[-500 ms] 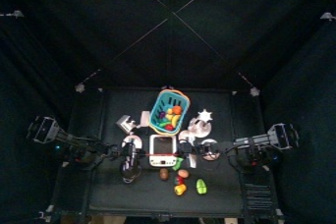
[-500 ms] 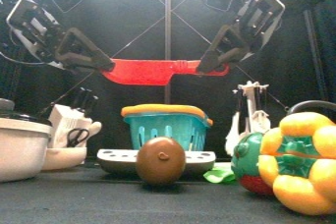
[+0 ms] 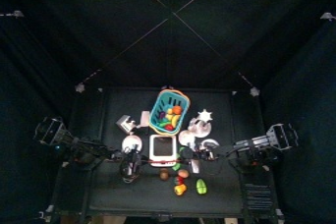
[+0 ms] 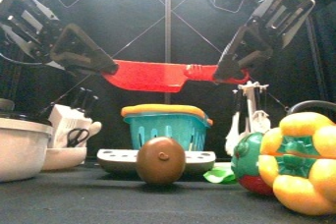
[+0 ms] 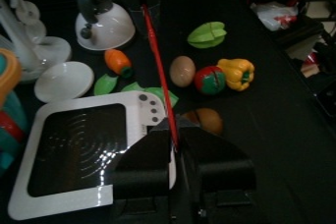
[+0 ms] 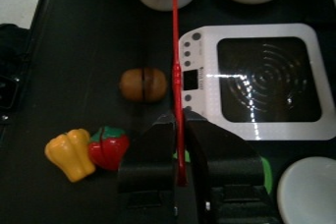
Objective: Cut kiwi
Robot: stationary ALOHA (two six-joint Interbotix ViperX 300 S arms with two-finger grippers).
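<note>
Top view: the two arms met above the front half of the bench (image 3: pixel 125 105), over a white toy cooktop. Behind it stood a teal basket (image 3: pixel 171 110) of fruit; the brown kiwi (image 3: pixel 164 175) lay in front of the cooktop, close to other toy produce.

Front view: the left tool (image 4: pixel 116 67) and right tool (image 4: pixel 213 72) each held one end of a flat red toy knife (image 4: pixel 155 72) — it hung level, raised well above the basket (image 4: pixel 167 128). The kiwi (image 4: pixel 160 161) stood on the bench in the foreground, directly in front of the cooktop (image 4: pixel 121 158). A yellow pepper (image 4: pixel 304 162) filled the right foreground, and a white bowl (image 4: pixel 20 146) stood at the left.

Left wrist view: the jaws were closed on the knife (image 5: pixel 156 53), seen edge-on as a thin red line. A tan egg lay beyond the cooktop (image 5: pixel 82 151), just beside a red-and-green fruit (image 5: pixel 210 79).

Right wrist view: these jaws likewise gripped the knife (image 6: pixel 175 61) — its edge ran between the kiwi (image 6: pixel 143 83) and the cooktop (image 6: pixel 262 63). The kiwi lay alone on bare bench.
</note>
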